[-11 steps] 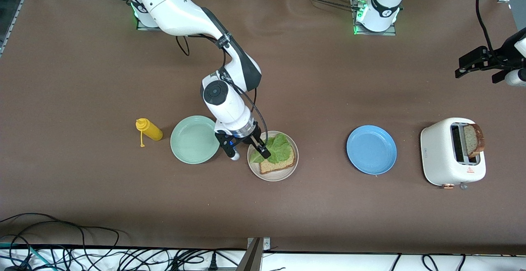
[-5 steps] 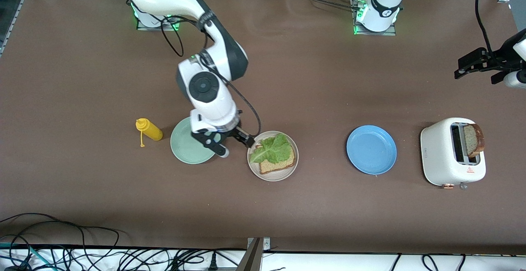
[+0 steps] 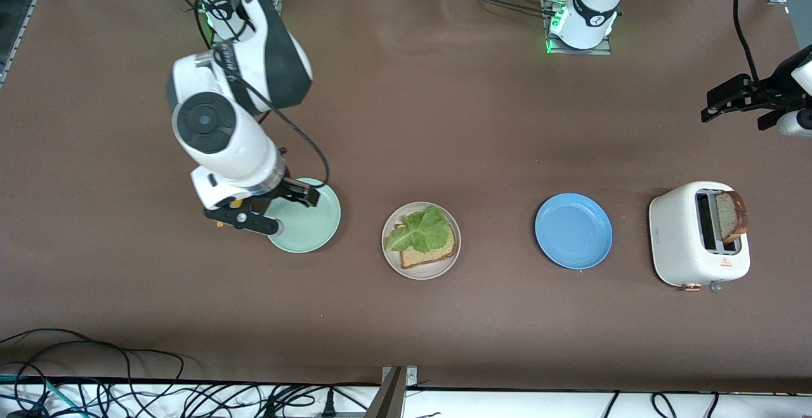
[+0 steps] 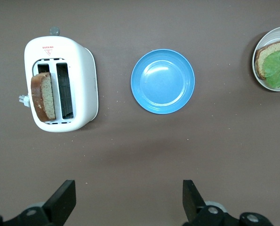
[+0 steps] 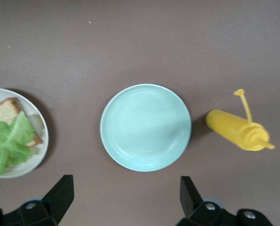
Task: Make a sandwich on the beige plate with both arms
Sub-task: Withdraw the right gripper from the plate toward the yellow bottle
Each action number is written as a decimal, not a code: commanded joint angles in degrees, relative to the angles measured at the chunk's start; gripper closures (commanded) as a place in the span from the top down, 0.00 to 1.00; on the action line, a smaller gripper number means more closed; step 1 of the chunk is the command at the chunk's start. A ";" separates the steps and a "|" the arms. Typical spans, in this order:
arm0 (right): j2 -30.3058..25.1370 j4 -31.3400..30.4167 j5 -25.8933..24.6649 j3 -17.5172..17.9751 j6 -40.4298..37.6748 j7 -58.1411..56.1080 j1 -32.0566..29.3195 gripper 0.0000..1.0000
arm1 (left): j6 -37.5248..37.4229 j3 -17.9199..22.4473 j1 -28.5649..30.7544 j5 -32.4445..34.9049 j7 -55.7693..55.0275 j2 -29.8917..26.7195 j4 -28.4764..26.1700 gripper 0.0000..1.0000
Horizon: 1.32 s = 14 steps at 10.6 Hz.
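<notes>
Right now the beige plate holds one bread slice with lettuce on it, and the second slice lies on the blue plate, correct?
Not quite. The blue plate is bare; the second slice stands in the toaster, as the front view shows. The beige plate does hold one bread slice with lettuce on it.

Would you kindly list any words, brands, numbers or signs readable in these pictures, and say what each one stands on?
Toaster: a small red mark with a line of red lettering on its casing, too small to read.
Toaster's end toward the right arm: a tiny grey mark, unreadable.
Left arm's base: a small round dark emblem, unreadable.
Nothing else carries any text.
</notes>
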 commanded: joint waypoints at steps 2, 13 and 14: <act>-2.67 -2.16 0.75 -3.09 -3.21 -7.90 0.48 1.00 | -0.56 -0.01 0.14 0.42 0.48 0.72 1.50 1.00; -23.50 -37.29 1.27 -4.25 10.98 -60.68 -21.20 1.00 | -0.56 -0.01 0.23 -0.11 0.48 1.16 1.50 1.00; -23.51 -38.97 2.67 -4.25 12.92 -67.54 -23.66 1.00 | -0.56 -0.01 0.23 -0.11 0.48 1.16 1.50 1.00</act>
